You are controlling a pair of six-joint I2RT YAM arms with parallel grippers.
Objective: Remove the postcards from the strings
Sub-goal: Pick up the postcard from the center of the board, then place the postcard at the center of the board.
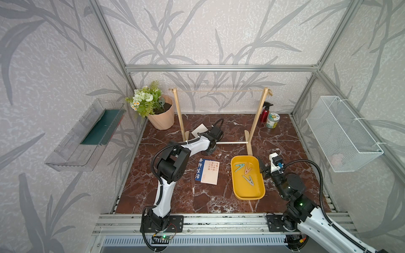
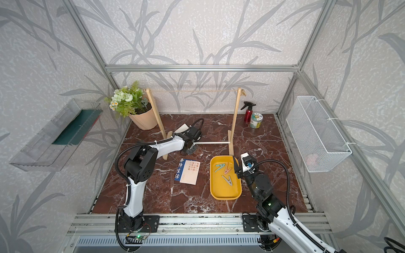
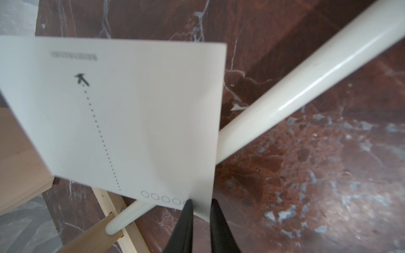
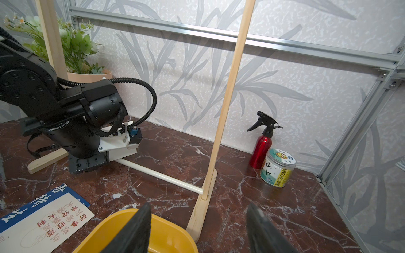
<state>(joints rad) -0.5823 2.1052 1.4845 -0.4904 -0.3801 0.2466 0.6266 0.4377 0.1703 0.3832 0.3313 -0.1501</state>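
Worktop [image 1: 175, 197] seen from above, with 12 o'clock at the back wall.

At 9 o'clock, a clear shelf [image 1: 87, 135] hangs on the side wall. At 11 o'clock stands a pot [image 1: 161, 119] of flowers.

At 12 o'clock stands the rack [image 1: 258, 116]: two wooden posts joined at their tops by the twine [image 1: 219, 91] and near their feet by a white crossbar [image 1: 232, 142].

The left gripper [image 3: 201, 204] sits low by the rack's left foot, jaws closed on one corner of the cream card [image 3: 131, 114]. The card's back faces the wrist camera and shows a dotted line, a small plane mark and a row of circles. The card passes over the crossbar; whether the two touch cannot be told.

Just off centre at 8 o'clock, the blue card [image 1: 199, 169] lies flat on the worktop, its right part covered by the pale card [image 1: 210, 173].

At 3 o'clock of these, and apart from them, is a yellow tray [image 1: 249, 193] holding three pegs [image 1: 248, 180]: teal, pink and grey.

The right gripper [image 4: 198, 207] is at the tray's 2 o'clock rim, jaws open and empty. One finger is above the tray, the other above the worktop.

At 1 o'clock stands a red spray bottle [image 1: 264, 114], with a jar [image 1: 272, 120] just beside it. At 3 o'clock, a wire basket [image 1: 341, 131] hangs on the side wall.
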